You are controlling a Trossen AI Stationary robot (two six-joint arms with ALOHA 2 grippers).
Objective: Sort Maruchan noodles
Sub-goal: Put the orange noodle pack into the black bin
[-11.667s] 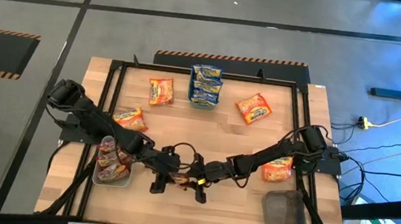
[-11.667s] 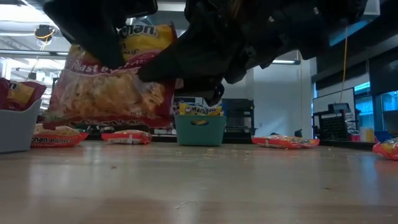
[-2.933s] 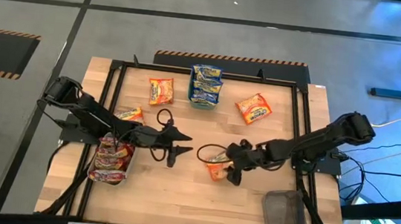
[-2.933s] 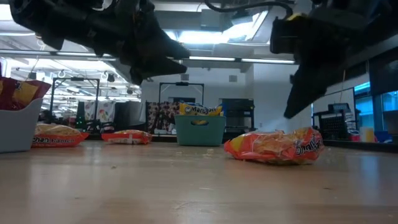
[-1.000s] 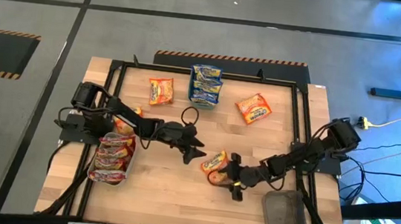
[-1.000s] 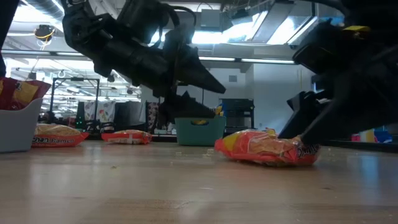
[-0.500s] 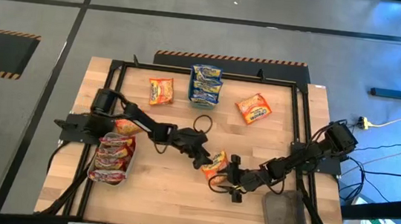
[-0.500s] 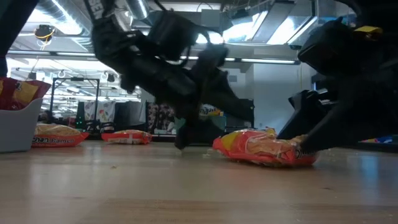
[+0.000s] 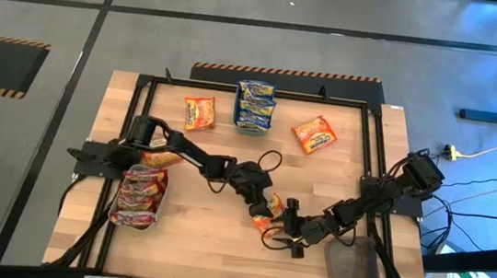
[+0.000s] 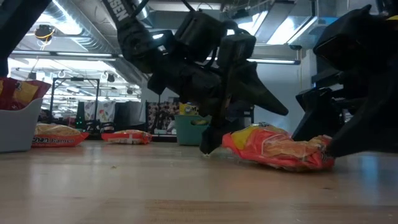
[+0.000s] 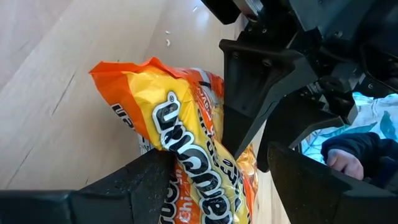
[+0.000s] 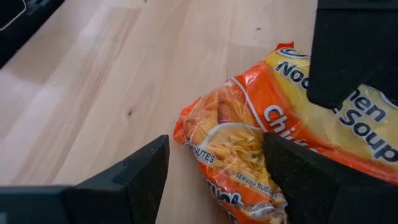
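Note:
An orange Maruchan packet [image 9: 265,212] lies flat on the wood at the table's middle, toward the near edge, between both grippers. My left gripper [image 9: 261,201] reaches in from the left and hangs open over the packet [image 11: 186,143]. My right gripper [image 9: 290,233] comes in low from the right, open, at the packet's other end [image 12: 249,143]. In the low view the packet [image 10: 277,149] rests on its underside between the two dark grippers. My left gripper slants down from the table's left, its open fingers on either side of the packet. One finger [image 11: 146,180] lies against the packet's side edge [image 11: 180,165]; whether the other touches, I cannot tell. The packet stays on the table. My right gripper comes in low from the table's right. One finger [image 12: 311,186] lies against the packet's corner [image 12: 258,183]. The other finger [image 12: 124,186] stands clear over bare wood.
A teal bin [image 9: 254,112] with blue-and-yellow packets stands at the far edge, an orange packet [image 9: 199,113] to its left and another [image 9: 314,134] to its right. A grey tray [image 9: 138,199] of red-pink packets sits left, a dark tray [image 9: 352,268] near right.
My left gripper has moved toward the right edge and come down over the orange packet. The packet has moved from the table's right to its middle. My right gripper has come down at the packet's other end.

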